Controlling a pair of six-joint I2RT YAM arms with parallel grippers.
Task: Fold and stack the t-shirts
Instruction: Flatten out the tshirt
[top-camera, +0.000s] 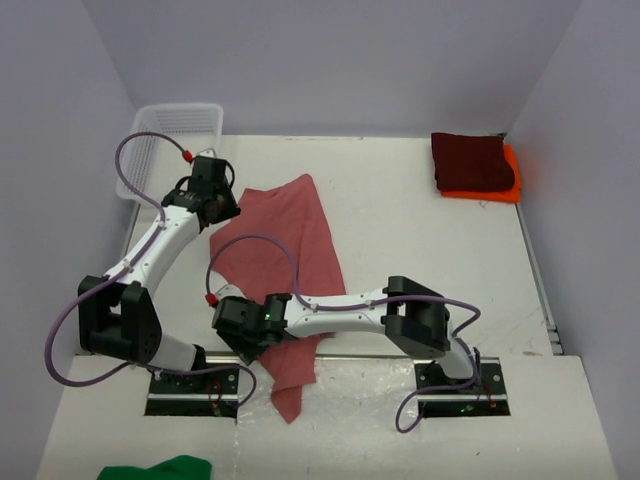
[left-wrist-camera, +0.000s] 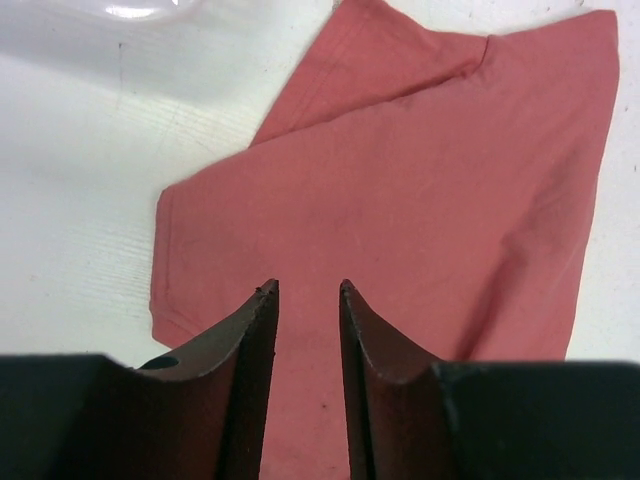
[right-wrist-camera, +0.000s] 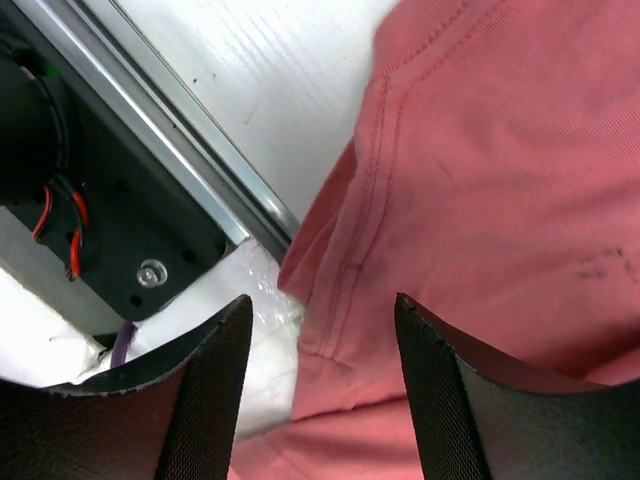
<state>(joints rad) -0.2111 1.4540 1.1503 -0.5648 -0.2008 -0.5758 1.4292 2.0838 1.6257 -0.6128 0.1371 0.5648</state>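
Across the left-centre of the worktop (top-camera: 420, 250) the rose t-shirt (top-camera: 295, 240) lay as a long, rumpled strip. It ran from about 12 o'clock down to 6 o'clock, and its near end reached the shiny strip between the two arm bases.

The left pincer (top-camera: 213, 205) sat at the shirt's 10 o'clock edge. In its wrist view the two dark fingers (left-wrist-camera: 250, 360) stood a little apart with a narrow gap between them. Flat rose cloth showed through the gap and nothing was pinched. A sleeve lay ahead of the tips toward 12 o'clock, and bare worktop lay off to 9 o'clock.

The right pincer (right-wrist-camera: 322, 300) hovered low over the shirt's near part, at roughly 7 o'clock of the overhead view. Its fingers were spread wide and gripped nothing — a double-stitched hem ran down between them. Whether the tips touched the cloth could not be told. In that wrist view a metal rail (right-wrist-camera: 170, 120) and a dark base plate (right-wrist-camera: 120, 220) with red wires lay at 10 o'clock, just beside the shirt's edge.

Well apart, in the far corner at 1 o'clock, the maroon t-shirt (top-camera: 468, 160) lay folded on top of the orange t-shirt (top-camera: 505, 185) — only the orange shirt's right and near edges showed. A white mesh basket (top-camera: 170, 135) stood at 10 o'clock, near the left arm. A green cloth (top-camera: 165, 468) lay at the near edge around 7 o'clock.
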